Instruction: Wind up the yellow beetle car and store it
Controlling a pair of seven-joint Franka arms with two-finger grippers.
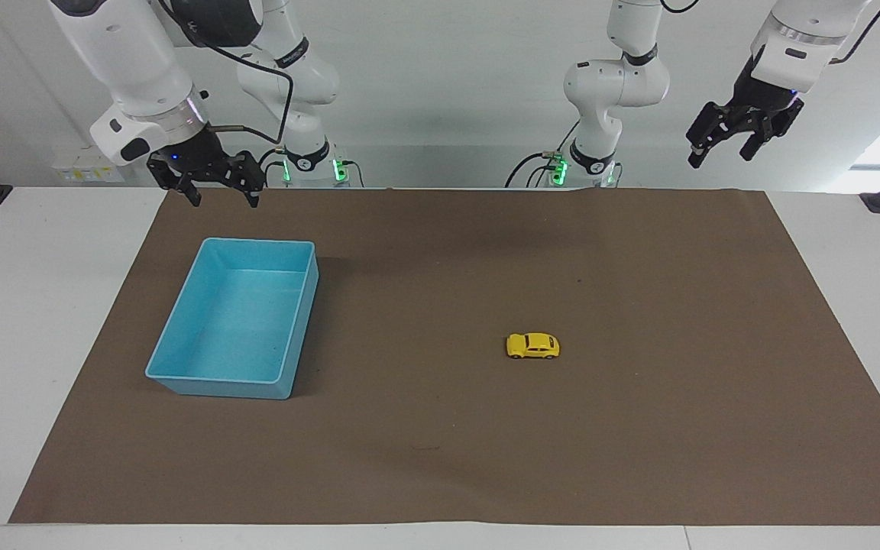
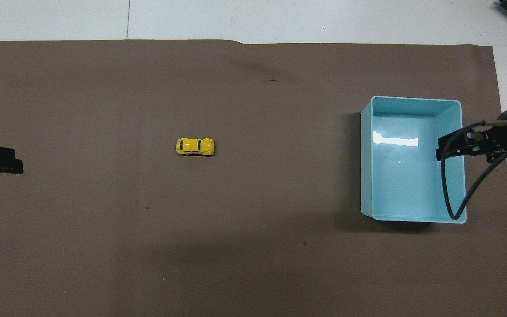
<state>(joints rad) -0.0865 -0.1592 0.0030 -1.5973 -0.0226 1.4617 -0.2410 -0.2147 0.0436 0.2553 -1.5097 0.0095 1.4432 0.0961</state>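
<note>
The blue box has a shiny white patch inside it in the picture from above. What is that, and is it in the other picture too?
In the overhead view, the white patch is glare from a light bouncing off the floor of the blue box. In the facing view, the same floor looks evenly blue with no bright patch. Both views show a soft dark shadow on the brown mat beside the box.

One yellow beetle car [image 1: 532, 346] sits on one brown mat [image 1: 638, 428]. One light blue tray [image 1: 180, 370] stands there too. Two robot arms hang over the surface [image 1: 20, 305], each with one gripper: left gripper [image 1: 721, 155], right gripper [image 1: 224, 201]
</note>
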